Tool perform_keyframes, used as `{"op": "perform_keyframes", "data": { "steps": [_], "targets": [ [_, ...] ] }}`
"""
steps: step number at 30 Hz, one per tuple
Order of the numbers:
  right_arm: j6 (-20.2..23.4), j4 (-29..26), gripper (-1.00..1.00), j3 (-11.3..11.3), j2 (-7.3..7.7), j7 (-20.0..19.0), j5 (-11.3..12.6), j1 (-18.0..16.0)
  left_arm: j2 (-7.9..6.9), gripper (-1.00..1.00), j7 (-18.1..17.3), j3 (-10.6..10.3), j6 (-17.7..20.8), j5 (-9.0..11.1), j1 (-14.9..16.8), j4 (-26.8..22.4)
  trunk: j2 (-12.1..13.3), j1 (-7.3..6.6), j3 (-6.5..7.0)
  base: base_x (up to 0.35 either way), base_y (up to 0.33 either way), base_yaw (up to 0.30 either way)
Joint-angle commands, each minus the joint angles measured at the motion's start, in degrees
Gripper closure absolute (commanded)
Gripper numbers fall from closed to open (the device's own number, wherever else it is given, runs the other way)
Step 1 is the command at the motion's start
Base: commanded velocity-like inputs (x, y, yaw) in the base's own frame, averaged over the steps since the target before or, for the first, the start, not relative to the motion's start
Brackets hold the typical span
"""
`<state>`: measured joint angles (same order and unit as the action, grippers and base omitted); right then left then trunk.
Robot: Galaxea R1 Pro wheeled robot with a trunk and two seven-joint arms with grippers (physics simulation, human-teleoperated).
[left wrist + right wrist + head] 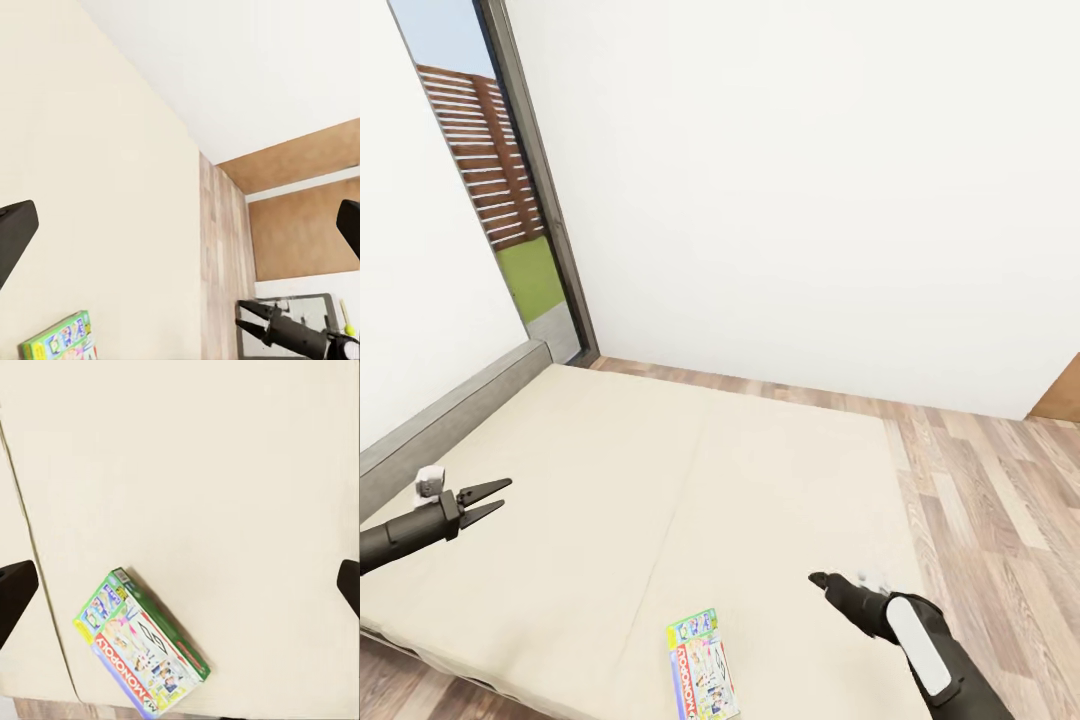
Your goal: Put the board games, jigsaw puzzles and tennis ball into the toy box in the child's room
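Head view: the bed (pixel 610 470), a bare cream mattress, lies ahead, with a white wall, a tall window (pixel 500 170) and plank floor (pixel 990 480) beyond.
Board game: one green-pink box (pixel 703 665) lies flat on the mattress close to the bed's near edge, roughly midway along it; the lettering reads "Monopoly". No second game is in sight on the bed.
Left gripper (pixel 488 501): hovers over the bed's left side near the grey headboard (pixel 450 410), well apart from the box; jaws apart, holding nothing.
Right gripper (pixel 822 580): hangs over the bed near its right edge, beside the box but not touching it; its wrist camera looks down on the box (pixel 142 649) with dark fingertips wide at either side, so the jaws stand apart and empty.
Step in hand: by my reading, the approach to pick the game off the bed; nothing grasped yet.
Next move: likely the right arm must shift toward the box, line its fingers across the narrow width and lower onto it. The thin flat box on soft bedding may need a pinch at its edge.
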<state>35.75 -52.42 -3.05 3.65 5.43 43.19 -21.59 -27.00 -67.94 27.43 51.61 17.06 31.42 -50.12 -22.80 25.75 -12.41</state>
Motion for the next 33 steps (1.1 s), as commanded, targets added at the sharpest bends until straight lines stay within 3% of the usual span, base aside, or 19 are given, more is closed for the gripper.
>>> {"op": "perform_keyframes", "data": {
  "steps": [1,4,8,21,33],
  "targets": [
    [-0.9,1.8,-1.00,0.7,-0.13,0.6,-1.3,0.0,0.00,-1.00,0.0,0.0,0.4,0.1,0.0,0.0,-0.1,0.03,-0.11,0.000,0.000,0.000],
    [-4.6,5.8,-1.00,2.5,-0.29,0.5,-5.7,0.0,0.03,-1.00,0.1,0.0,0.3,0.0,0.0,0.0,-0.1,0.03,-0.11,0.000,0.000,0.000],
    [-9.3,9.1,-1.00,3.5,-0.33,-0.2,-7.7,0.0,0.09,-1.00,0.2,0.0,0.3,0.0,0.0,-0.1,-0.1,0.03,-0.11,0.000,0.000,-0.014],
    [-10.8,10.1,-1.00,3.7,-0.27,-0.9,-8.2,0.0,0.03,-1.00,0.2,0.0,0.3,0.0,0.0,-0.1,-0.1,0.03,-0.11,0.000,0.000,-0.193],
    [-11.0,11.0,-1.00,3.6,-0.23,-0.9,-8.2,0.0,-0.04,-1.00,0.0,-0.1,-1.4,-0.1,0.0,-0.1,-0.1,0.03,-0.11,0.000,-0.137,-0.034]
  ]
}}
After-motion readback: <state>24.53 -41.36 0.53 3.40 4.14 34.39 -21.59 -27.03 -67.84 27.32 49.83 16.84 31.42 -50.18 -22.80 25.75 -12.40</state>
